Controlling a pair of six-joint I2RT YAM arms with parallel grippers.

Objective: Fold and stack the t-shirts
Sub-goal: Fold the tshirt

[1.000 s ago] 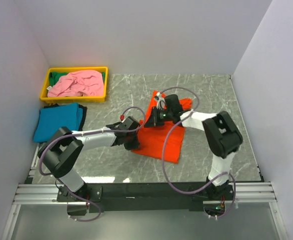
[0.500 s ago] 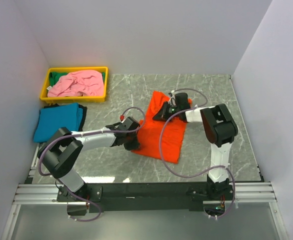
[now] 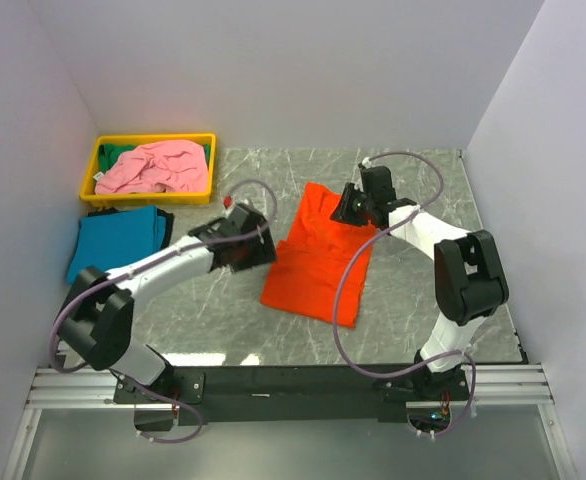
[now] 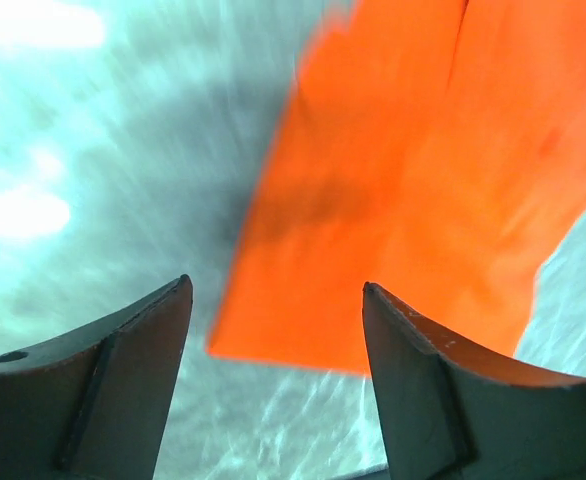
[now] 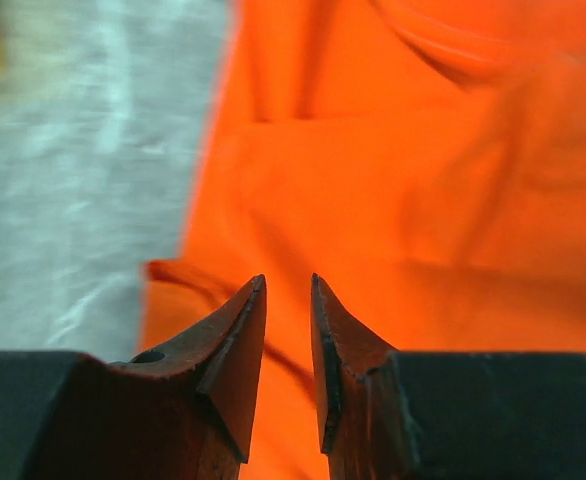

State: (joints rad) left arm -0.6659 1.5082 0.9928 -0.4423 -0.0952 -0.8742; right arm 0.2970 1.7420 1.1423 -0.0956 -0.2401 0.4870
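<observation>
The orange t-shirt (image 3: 315, 258) lies flat and folded lengthwise on the marble table. My left gripper (image 3: 257, 250) hovers just off its left edge, jaws wide open and empty; in the left wrist view the gripper (image 4: 275, 284) faces the orange t-shirt (image 4: 423, 180). Over the shirt's far end my right gripper (image 3: 346, 208) stands open by a narrow gap; the right wrist view shows the gripper (image 5: 288, 278) with nothing between its jaws and orange cloth (image 5: 373, 190) beneath. A teal t-shirt (image 3: 118, 246) lies folded at the left. A pink t-shirt (image 3: 155, 166) is crumpled in the tray.
The yellow tray (image 3: 149, 139) stands at the back left, with some green cloth (image 3: 123, 152) under the pink shirt. White walls enclose the table on three sides. Cables loop from both arms above the table.
Both grippers have opened and let go of the orange shirt. The left arm drew back to the left; the right moved toward the shirt's far end. The shirt now lies flatter.
</observation>
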